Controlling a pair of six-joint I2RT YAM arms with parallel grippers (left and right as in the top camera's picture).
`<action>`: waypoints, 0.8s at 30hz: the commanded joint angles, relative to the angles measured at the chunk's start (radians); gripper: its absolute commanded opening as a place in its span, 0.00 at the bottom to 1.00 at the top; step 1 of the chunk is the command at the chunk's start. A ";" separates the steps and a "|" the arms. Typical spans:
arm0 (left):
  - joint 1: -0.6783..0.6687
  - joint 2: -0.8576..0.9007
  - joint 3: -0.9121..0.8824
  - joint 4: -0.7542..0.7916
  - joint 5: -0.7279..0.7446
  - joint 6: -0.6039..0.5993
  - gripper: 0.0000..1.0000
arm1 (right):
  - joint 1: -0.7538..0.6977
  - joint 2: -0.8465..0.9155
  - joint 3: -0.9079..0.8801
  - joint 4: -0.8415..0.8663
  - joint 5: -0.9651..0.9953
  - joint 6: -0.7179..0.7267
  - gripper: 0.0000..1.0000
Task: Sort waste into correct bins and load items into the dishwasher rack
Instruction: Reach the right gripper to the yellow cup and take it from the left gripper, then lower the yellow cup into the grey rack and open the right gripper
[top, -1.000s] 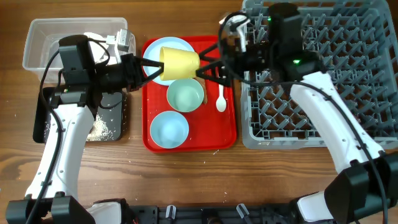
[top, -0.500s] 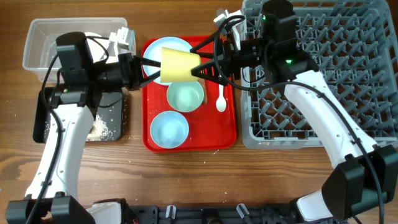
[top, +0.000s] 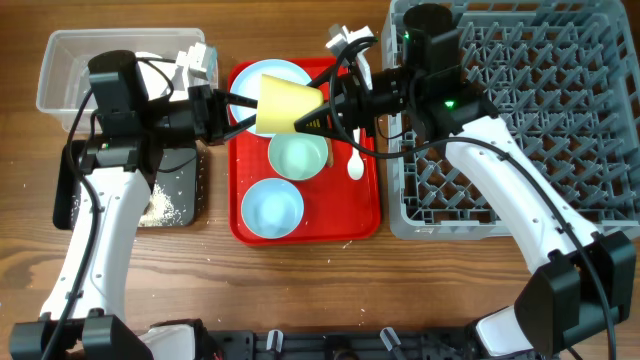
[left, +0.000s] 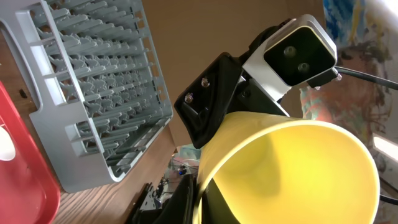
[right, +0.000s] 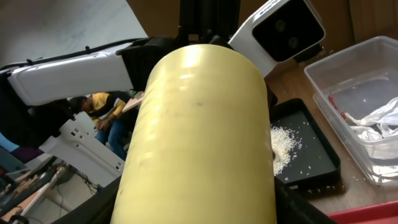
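the cup (top: 285, 103) hangs on its side above the 12 o'clock end of the red tray (top: 368, 215), mouth toward 9 o'clock, base toward 3. the left fingers (top: 236, 100) are pinched tight on its rim from the 9 o'clock side, and the left wrist view looks straight into its yellow hollow. the right fingers (top: 318, 122) reach in from 3 o'clock and stand spread, one on either side of the cup's narrow end. whether they press its wall or only flank it, i cannot tell. in the right wrist view the cup's outside fills the middle.

below the cup, the plate (top: 285, 72) lies at the red tray's 12 o'clock. the mint bowl (top: 298, 155) is near the centre, the blue bowl (top: 272, 208) at 7 o'clock, and the spoon (top: 355, 160) at 3 o'clock with its handle toward 12.

on the table (top: 300, 280), the rack (top: 520, 110) sits just beside the red tray at 3 o'clock. the tub (top: 60, 60) is at 10 o'clock with the napkin (right: 376, 121) inside, and the black tray (top: 190, 170) at 9 o'clock holds crumbs (top: 158, 208).
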 joint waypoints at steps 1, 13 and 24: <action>0.005 -0.019 0.020 0.003 0.009 -0.013 0.04 | 0.008 0.011 0.017 0.007 -0.040 -0.022 0.60; 0.005 -0.019 0.020 0.003 0.008 -0.008 0.20 | -0.163 0.010 0.017 -0.012 -0.031 0.093 0.45; 0.005 -0.019 0.020 -0.206 -0.505 0.289 0.32 | -0.251 -0.211 0.098 -0.842 0.977 0.059 0.45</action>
